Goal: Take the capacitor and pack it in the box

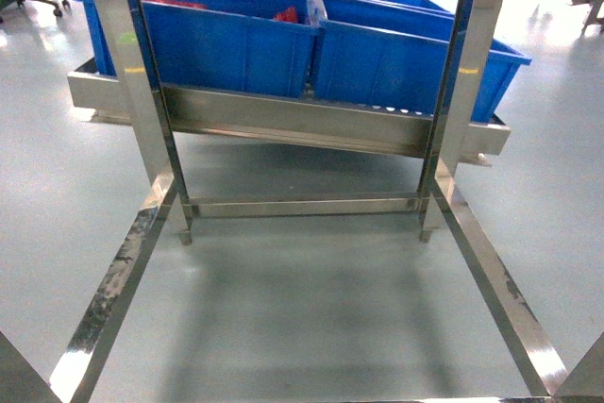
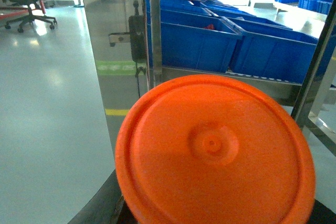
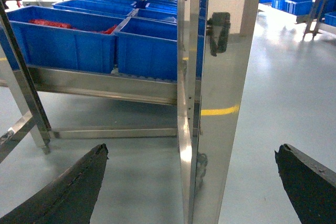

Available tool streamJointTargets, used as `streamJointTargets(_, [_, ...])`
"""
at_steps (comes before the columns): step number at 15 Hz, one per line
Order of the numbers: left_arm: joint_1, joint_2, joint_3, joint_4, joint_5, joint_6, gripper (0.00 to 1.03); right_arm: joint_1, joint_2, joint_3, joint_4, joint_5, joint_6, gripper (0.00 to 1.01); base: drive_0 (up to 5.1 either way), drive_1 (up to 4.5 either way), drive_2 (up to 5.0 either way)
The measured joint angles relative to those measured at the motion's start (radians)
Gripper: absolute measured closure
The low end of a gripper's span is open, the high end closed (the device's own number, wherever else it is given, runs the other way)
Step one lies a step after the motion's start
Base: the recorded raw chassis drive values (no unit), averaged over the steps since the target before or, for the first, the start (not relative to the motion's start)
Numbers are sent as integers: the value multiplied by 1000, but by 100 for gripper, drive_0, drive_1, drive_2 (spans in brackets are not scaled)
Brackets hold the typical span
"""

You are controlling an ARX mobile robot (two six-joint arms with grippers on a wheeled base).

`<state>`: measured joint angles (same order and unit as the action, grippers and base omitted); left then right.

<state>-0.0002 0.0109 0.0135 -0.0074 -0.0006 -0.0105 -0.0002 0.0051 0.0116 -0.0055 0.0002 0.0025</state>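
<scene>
While right gripper (image 3: pixel 191 182) jaws gape wide, empty, an orange disc (image 2: pixel 215 153) fills the left wrist view, hiding left jaws; head view shows only bins (image 1: pixel 321 54) and rack (image 1: pixel 283 120).

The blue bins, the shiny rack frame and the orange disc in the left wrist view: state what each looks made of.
Blue rectangular bins: apparently moulded plastic, with uniform colour, a soft sheen and thick rolled rims.
Shiny silver rack frame: likely stainless steel, with a mirror-like finish that reflects the floor and bins.
Round orange disc: probably moulded plastic, matte, with concentric ridges and a central dimple.
</scene>
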Motion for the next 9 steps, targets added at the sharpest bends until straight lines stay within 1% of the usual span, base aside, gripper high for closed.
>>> streamJointTargets(2, [0, 0, 0, -1, 0, 0, 59, 0, 0, 0, 2, 0, 0, 3, 0, 0, 0])
streamJointTargets(9, [0, 0, 0, 1, 1, 0, 59, 0, 0, 0, 1, 0, 0, 3, -475, 261, 261])
